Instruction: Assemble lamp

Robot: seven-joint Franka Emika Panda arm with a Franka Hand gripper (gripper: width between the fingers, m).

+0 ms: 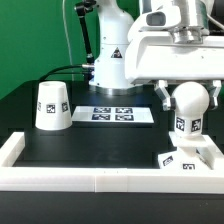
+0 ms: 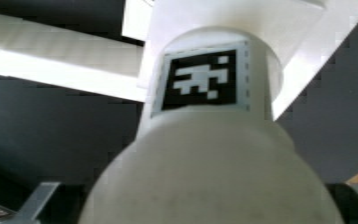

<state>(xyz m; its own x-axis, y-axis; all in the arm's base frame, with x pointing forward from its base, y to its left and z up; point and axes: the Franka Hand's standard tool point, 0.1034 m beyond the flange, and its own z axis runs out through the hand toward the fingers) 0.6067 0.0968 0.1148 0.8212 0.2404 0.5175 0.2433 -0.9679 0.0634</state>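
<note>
The white bulb (image 1: 189, 103) stands upright at the exterior view's right, ball head up, with a tag on its stem. Its stem end is at the flat square base (image 1: 190, 156), which lies by the front wall. I cannot tell whether it is seated. My gripper (image 1: 188, 95) comes from above with a finger on each side of the ball head and looks shut on it. In the wrist view the bulb (image 2: 202, 150) fills the frame between the fingers (image 2: 37, 200). The tapered shade (image 1: 52, 105) stands apart at the left.
The marker board (image 1: 118, 113) lies flat in the middle at the back. A low white wall (image 1: 90, 178) runs along the front and sides of the black work area. The robot's white pedestal (image 1: 110, 60) stands behind the board.
</note>
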